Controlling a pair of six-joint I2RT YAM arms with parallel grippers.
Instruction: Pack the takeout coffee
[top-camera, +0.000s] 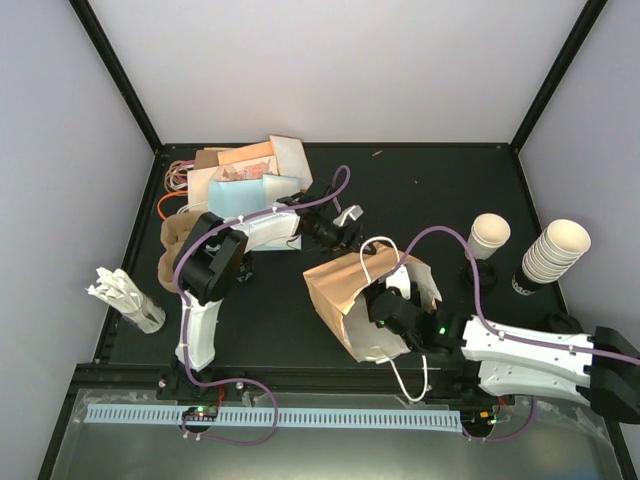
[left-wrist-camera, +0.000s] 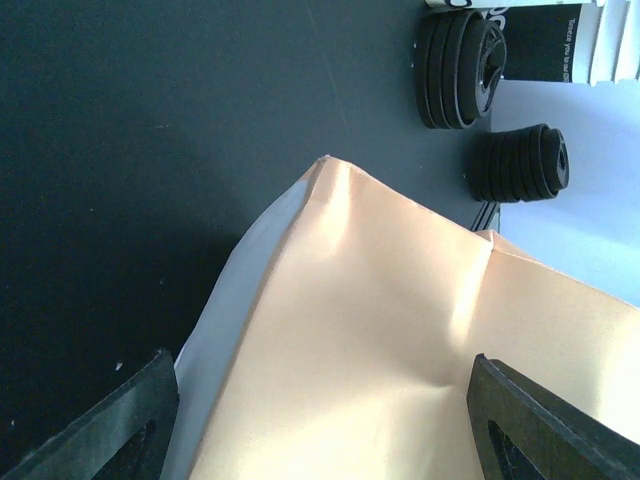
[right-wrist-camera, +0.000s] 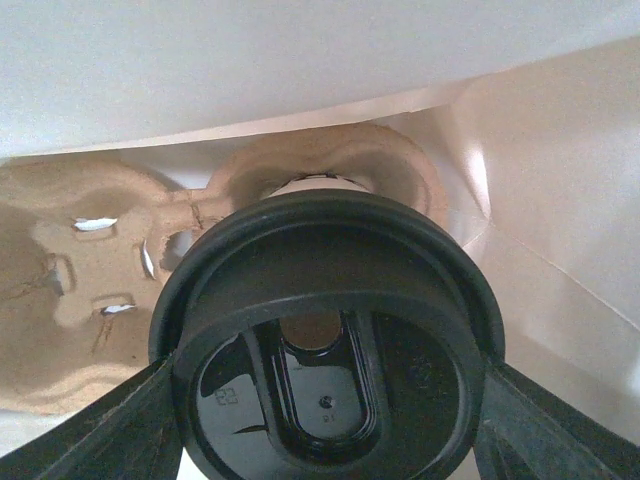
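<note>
The takeout coffee (right-wrist-camera: 330, 330) sat inside the paper bag (top-camera: 335, 290), seemingly seated in a pulp carrier (right-wrist-camera: 60, 290), with the right gripper (right-wrist-camera: 328, 372) clasping its lid. Only letting go and pulling out looked left to do. The left gripper (left-wrist-camera: 320, 370) hung wide over the bag.

Black tabletop (top-camera: 430, 190), pale lilac walls (top-camera: 340, 60) on three sides, black corner posts (top-camera: 112, 68), even light
</note>
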